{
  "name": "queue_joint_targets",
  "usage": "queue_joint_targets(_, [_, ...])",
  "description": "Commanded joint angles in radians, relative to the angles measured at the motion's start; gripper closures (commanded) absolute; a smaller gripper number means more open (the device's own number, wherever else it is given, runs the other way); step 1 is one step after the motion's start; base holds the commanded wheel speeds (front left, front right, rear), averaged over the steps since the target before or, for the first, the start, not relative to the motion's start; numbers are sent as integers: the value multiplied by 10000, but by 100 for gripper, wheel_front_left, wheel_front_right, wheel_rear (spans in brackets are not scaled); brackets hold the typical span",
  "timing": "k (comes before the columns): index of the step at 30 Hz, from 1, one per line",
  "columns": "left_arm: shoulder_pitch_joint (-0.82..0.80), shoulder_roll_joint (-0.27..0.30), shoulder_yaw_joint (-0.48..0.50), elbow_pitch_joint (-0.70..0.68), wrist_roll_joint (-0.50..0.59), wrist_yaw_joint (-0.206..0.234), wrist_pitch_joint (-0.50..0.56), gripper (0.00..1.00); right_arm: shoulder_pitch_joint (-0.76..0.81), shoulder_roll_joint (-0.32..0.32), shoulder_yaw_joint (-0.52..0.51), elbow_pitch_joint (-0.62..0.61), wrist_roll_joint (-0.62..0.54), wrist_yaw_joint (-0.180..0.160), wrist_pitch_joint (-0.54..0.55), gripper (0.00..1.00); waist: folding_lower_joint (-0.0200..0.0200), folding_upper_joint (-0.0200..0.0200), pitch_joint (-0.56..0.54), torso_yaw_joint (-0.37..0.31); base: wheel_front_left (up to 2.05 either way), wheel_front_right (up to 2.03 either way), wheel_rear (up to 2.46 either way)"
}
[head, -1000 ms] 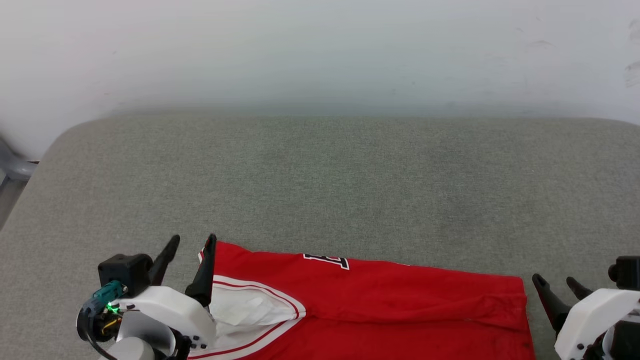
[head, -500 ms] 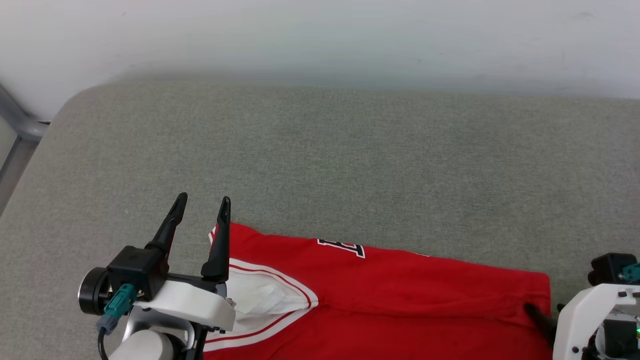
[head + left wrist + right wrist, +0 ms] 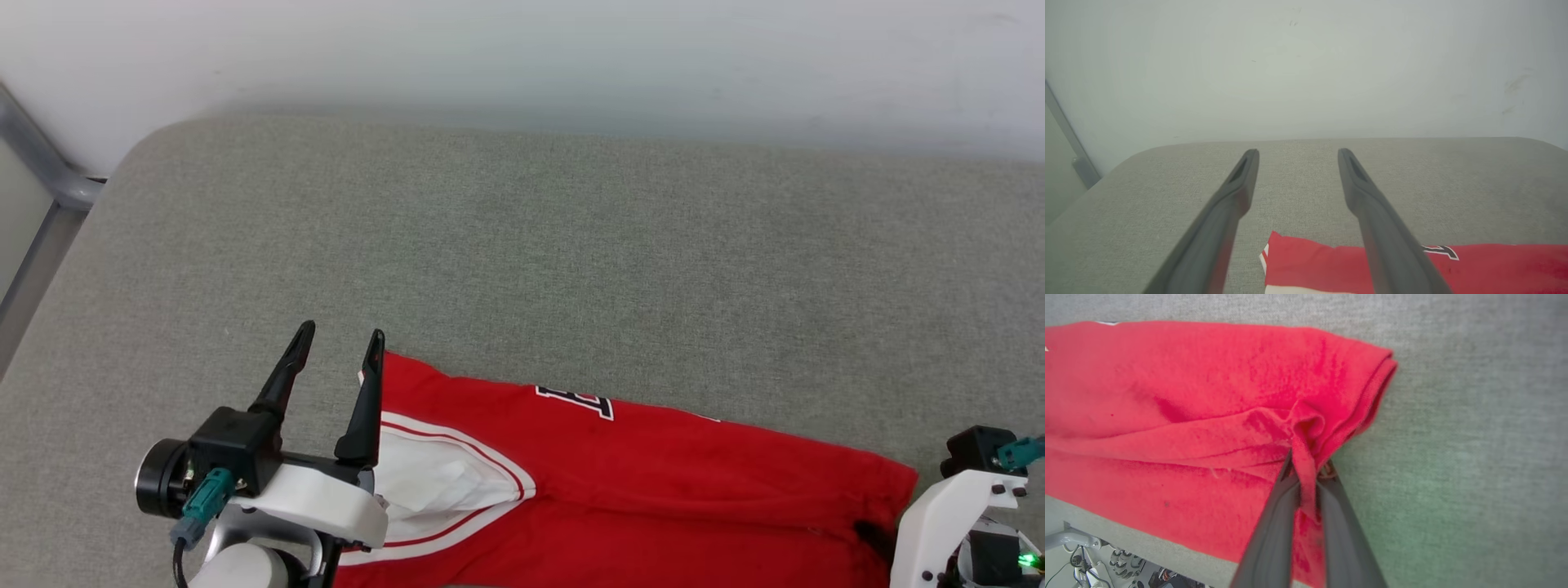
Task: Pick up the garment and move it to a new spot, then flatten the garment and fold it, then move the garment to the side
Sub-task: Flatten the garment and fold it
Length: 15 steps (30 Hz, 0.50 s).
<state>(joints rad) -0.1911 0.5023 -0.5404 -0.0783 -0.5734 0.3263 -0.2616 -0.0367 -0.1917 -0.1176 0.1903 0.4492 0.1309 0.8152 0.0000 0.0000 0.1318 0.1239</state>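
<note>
**Near edge of the work surface, read from left to right.** At the far left, one grey metal rail (image 3: 49, 175) is seen beside the rounded corner of the grey padded surface (image 3: 571, 245). A pale wall (image 3: 522, 49) rises behind the surface. At the near left, the left gripper (image 3: 341, 329) is held above the surface, its two dark fingers spread wide with nothing between them. Its right finger is seen just beside the far left corner of the garment (image 3: 653, 465), and in the head view part of that edge is covered by it. One garment, red, is laid along the near edge of the surface, from the left gripper across to the right gripper. One white sleeve (image 3: 433, 478) with red-and-white trim is shown at its left end. A fragment of black, white-edged lettering (image 3: 575, 402) is shown at its far edge. At the near right, the right gripper (image 3: 1308, 464) is pressed together on a raised pinch of red cloth at the garment's right end, beside the folded edge. Two grippers are counted in all.
</note>
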Motion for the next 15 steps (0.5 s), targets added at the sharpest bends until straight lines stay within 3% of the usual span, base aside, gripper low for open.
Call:
queue_joint_targets(1, [71, 51, -20, 54, 45, -31, -43, 0, 6, 65, 124, 46, 46, -5, -2, 100, 0, 0, -138, -74, 0, 0, 0])
queue_joint_targets(9, [223, 160, -92, 304, 42, 13, 76, 0, -383, -281, -140, -576, -132, -6, -196, 100, 0, 0, -589, -358, 0, 0, 0])
queue_joint_targets(15, [322, 177, -111, 315, 76, 128, 70, 0, -404, -625, -1273, -796, -437, -6, 81, 100, 0, 0, -776, -484, 0, 0, 0])
